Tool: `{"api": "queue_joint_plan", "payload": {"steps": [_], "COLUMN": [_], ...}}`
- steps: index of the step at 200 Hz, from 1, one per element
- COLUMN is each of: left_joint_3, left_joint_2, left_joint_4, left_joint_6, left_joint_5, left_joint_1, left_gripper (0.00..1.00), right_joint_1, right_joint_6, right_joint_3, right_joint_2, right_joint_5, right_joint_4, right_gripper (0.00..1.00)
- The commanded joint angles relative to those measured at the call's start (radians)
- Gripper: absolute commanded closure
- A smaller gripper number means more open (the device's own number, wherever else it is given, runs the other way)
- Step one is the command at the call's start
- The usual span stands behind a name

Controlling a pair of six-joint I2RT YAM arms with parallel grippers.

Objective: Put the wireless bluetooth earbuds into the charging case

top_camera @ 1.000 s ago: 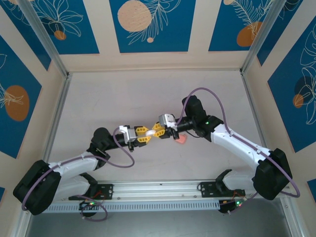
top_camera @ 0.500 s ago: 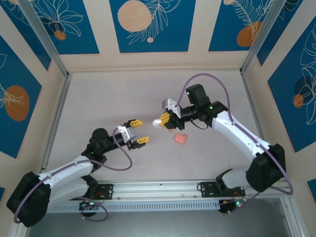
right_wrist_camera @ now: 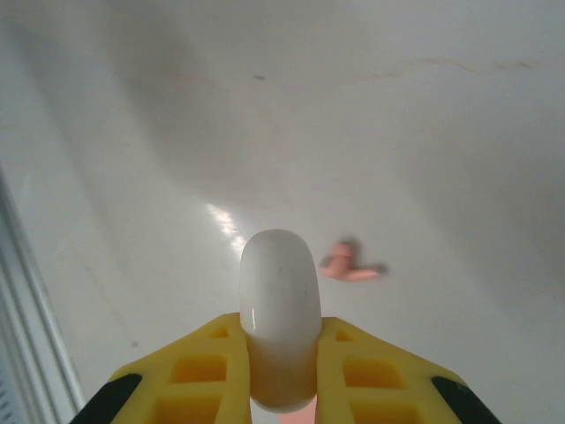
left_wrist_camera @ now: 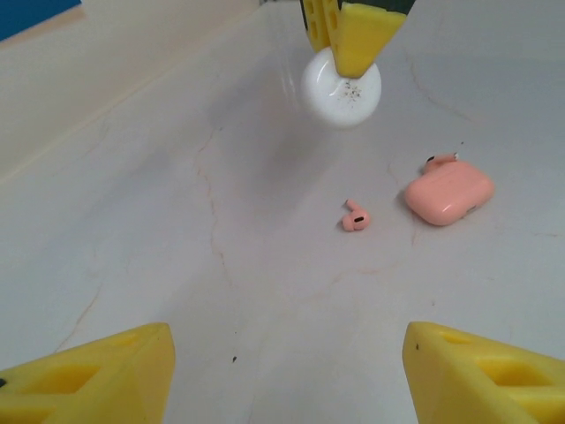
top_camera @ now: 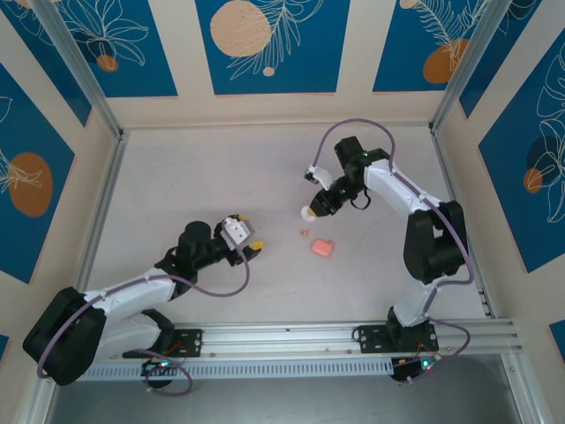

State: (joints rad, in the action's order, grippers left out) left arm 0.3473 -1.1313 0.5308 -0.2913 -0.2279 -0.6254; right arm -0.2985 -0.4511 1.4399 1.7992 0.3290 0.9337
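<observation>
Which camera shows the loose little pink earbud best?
The left wrist view: the earbud is sharp, stem and dark spot visible. The right wrist view shows it blurred; the top external view, as a tiny pink speck.

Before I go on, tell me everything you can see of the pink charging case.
The charging case is a small salmon-pink box with rounded corners, smooth and slightly glossy like plastic. It lies flat on the pale table and looks shut. A small pink earbud-like piece sits at its far edge in the left wrist view; a loose earbud lies apart on the table. Neither claw touches it: the right claw holds a white disc away from it, the left claw is open.
</observation>
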Motion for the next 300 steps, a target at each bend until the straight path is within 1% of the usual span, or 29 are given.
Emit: {"api": "queue_joint_plan", "payload": {"steps": [1, 46, 72, 138, 195, 214, 255, 264, 276, 289, 300], "left_joint_3": [0.042, 0.061, 0.078, 0.124, 0.149, 0.151, 0.142, 0.142, 0.142, 0.143, 0.144], "left_joint_2": [-0.031, -0.075, -0.116, -0.195, -0.229, -0.231, -0.228, -0.229, -0.231, -0.233, -0.234], "left_joint_4": [-0.006, -0.002, 0.004, 0.026, 0.026, 0.028, 0.041, 0.043, 0.044, 0.049, 0.050], "left_joint_6": [-0.005, -0.009, -0.010, 0.002, 0.009, 0.012, 0.017, 0.016, 0.015, 0.017, 0.018], "left_joint_5": [0.021, 0.030, 0.024, -0.004, -0.027, -0.030, -0.030, -0.030, -0.031, -0.032, -0.033], "left_joint_1": [-0.010, -0.009, -0.010, -0.011, -0.011, -0.011, -0.011, -0.011, -0.011, -0.013, -0.013], "left_gripper": [0.32, 0.32, 0.32, 0.33, 0.34, 0.34, 0.34, 0.34, 0.34, 0.34, 0.34], "right_joint_1": [0.057, 0.167, 0.203, 0.244, 0.255, 0.258, 0.257, 0.257, 0.261, 0.262, 0.262], "right_joint_6": [0.026, 0.044, 0.035, 0.002, -0.012, -0.018, -0.013, 0.009, 0.020, 0.022, 0.028], "right_joint_3": [0.077, 0.177, 0.194, 0.238, 0.276, 0.279, 0.301, 0.309, 0.317, 0.321, 0.327], "right_joint_2": [0.075, 0.209, 0.251, 0.347, 0.401, 0.415, 0.452, 0.459, 0.465, 0.463, 0.462], "right_joint_5": [-0.053, -0.043, -0.028, -0.015, -0.020, -0.015, -0.026, -0.043, -0.044, -0.045, -0.052], "right_joint_4": [0.106, 0.179, 0.195, 0.251, 0.279, 0.284, 0.306, 0.301, 0.303, 0.300, 0.297], "right_gripper": [0.90, 0.90, 0.90, 0.88, 0.88, 0.85, 0.82, 0.79, 0.76, 0.68, 0.64]}}
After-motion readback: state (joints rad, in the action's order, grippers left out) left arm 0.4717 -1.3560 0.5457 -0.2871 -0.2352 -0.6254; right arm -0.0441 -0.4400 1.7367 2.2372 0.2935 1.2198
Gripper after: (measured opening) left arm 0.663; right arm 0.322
